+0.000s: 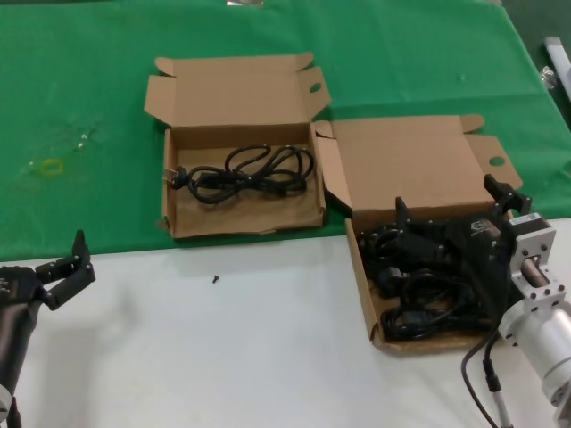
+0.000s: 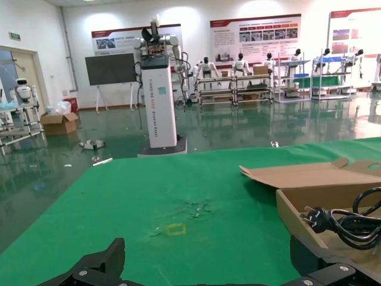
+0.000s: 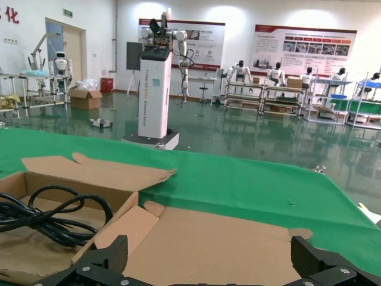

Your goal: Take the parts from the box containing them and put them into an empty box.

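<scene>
Cords (image 1: pixel 419 285) pile in rt box (image 1: pixel 419 178) beneath right gripper (image 1: pixel 455 209), jaws wide and holding nothing, positioned to pick; left gripper (image 1: pixel 67 267) idle, open, empty.

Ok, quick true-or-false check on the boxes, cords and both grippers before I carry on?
1. The left box holds one cord. True.
2. The right gripper is parked on the white table. False: it is over the right box, above the cord pile.
3. The left gripper holds a cord. False: its fingers are open and empty, over the white table.
4. Both boxes have their lids open. True.
5. The right box is empty. False: cords are piled in it.
</scene>
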